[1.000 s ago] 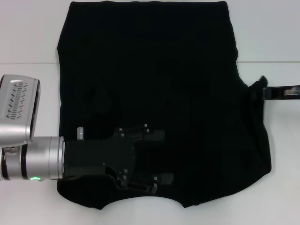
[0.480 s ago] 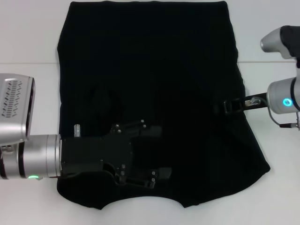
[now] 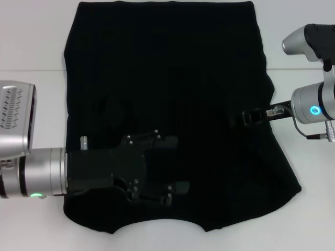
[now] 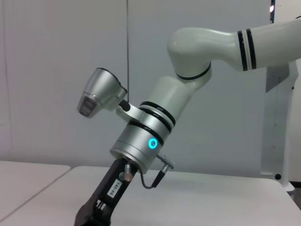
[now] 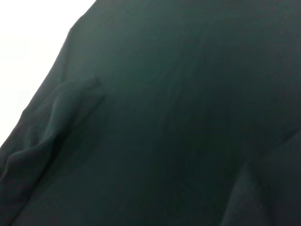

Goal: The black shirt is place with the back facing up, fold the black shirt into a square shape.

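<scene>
So on the left, the left gripper (image 3: 175,163) is stretched out well above the near part of the black shirt (image 3: 172,73), coming in from the left edge of the table (image 3: 31,42). Its jaws are spread wide, with nothing between them but the flat cloth underneath. The shirt itself is laid out across the middle of the white table, neckline curve at the near edge, sleeves seemingly already tucked in so the sides look fairly straight. Over on the right, the right gripper (image 3: 248,116) reaches in over the shirt's right side, about mid-height. Can't tell whether its jaws are apart or closed. The right wrist view is just dark fabric (image 5: 178,117) with a soft crease.
</scene>
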